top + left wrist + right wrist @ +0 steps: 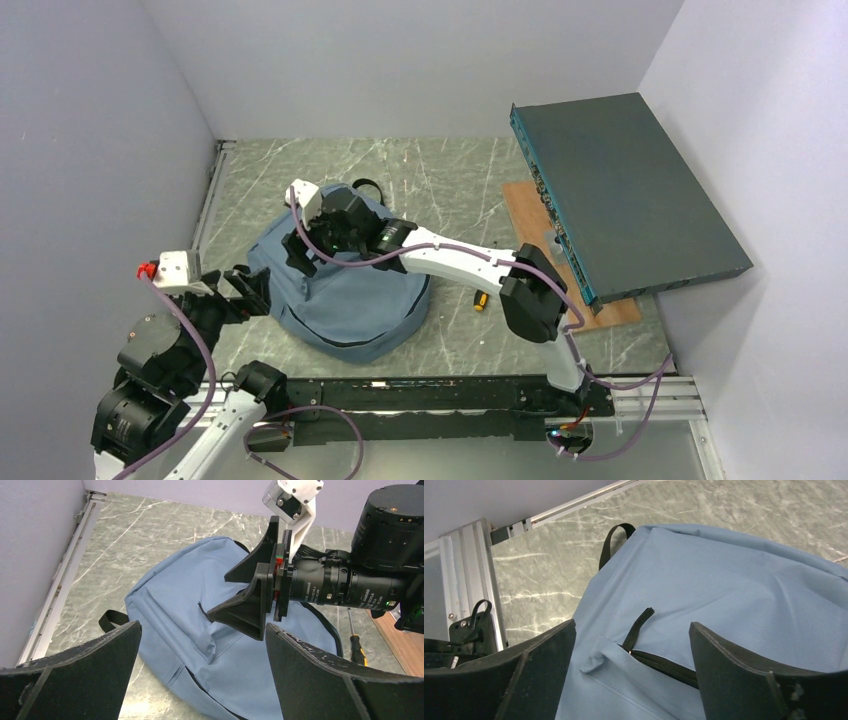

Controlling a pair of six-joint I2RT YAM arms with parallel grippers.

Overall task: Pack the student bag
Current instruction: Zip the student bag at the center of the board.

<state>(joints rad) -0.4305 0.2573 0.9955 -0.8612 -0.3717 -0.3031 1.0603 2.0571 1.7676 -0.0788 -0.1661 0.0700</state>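
The student bag [350, 300] is a dusty-blue backpack lying flat on the marbled table left of centre, its black top loop [368, 186] at the far end. My right gripper [300, 250] is open just above the bag's left part. In the right wrist view it [633, 625] straddles the black zipper pull [640, 622] and zipper [669, 665] without touching them. My left gripper [255, 290] is open and empty beside the bag's left edge. In the left wrist view it [203, 626] faces the bag [200, 600] and the right gripper [247, 592].
A dark teal flat box [625, 190] lies tilted at the right on a brown board [612, 312]. A screwdriver [480, 300] lies between bag and board, also in the left wrist view [356, 647]. A metal rail [205, 200] runs along the left wall.
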